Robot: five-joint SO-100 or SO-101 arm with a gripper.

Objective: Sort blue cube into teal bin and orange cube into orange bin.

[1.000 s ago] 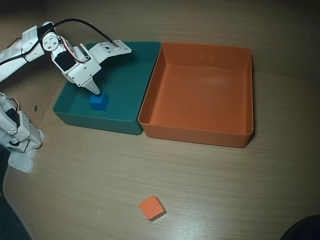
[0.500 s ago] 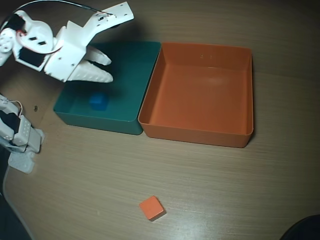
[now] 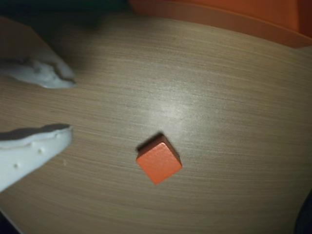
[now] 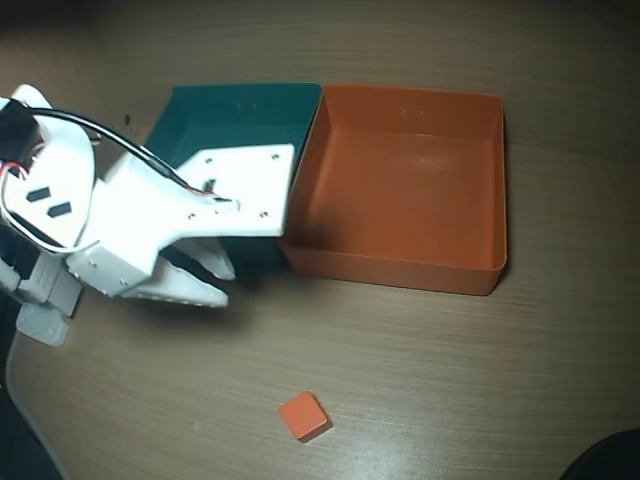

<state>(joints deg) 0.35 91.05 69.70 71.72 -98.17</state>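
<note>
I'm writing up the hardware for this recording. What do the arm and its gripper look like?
The arm is white plastic, apparently 3D-printed, with flat angular plates showing small screw holes. Thin black cables loop across its upper side, and a black block, probably a servo, sits at the left edge of the overhead view. The gripper has two white tapered fingers; the wrist view shows rough edges and small dimples on one.

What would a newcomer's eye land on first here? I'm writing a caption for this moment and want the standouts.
Probably the big white arm, whose open tool hangs over the wooden table in front of the teal bin in the overhead view. Next, the empty orange bin right of the teal one, touching it. Then the lone orange cube on bare wood nearer the camera, which the wrist view also shows.
</note>
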